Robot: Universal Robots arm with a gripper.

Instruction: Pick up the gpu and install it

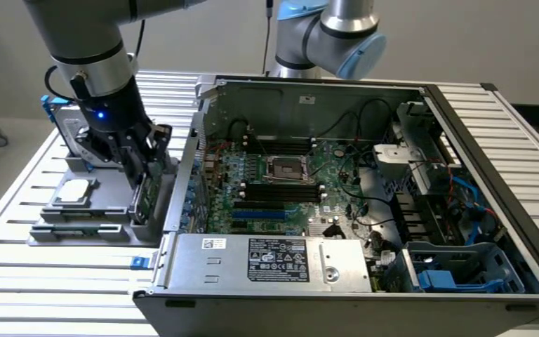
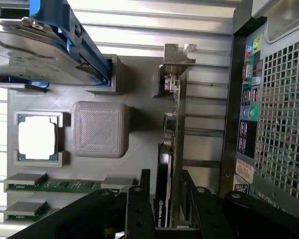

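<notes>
The thin green-and-black gpu card [image 2: 170, 144] stands on edge in the grey plastic tray [image 2: 139, 84]. The black gripper [image 2: 165, 175] straddles it, jaws narrowly parted.

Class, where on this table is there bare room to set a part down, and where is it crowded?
Free: table slats between the holder and the near edge; the strip on the exterior view's right of the case. Crowded: between holder and case, where the gripper is at the gpu.

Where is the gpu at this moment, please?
The gpu stands on edge in the grey parts holder, on the exterior view's left of the open computer case, right at the gripper.
</notes>
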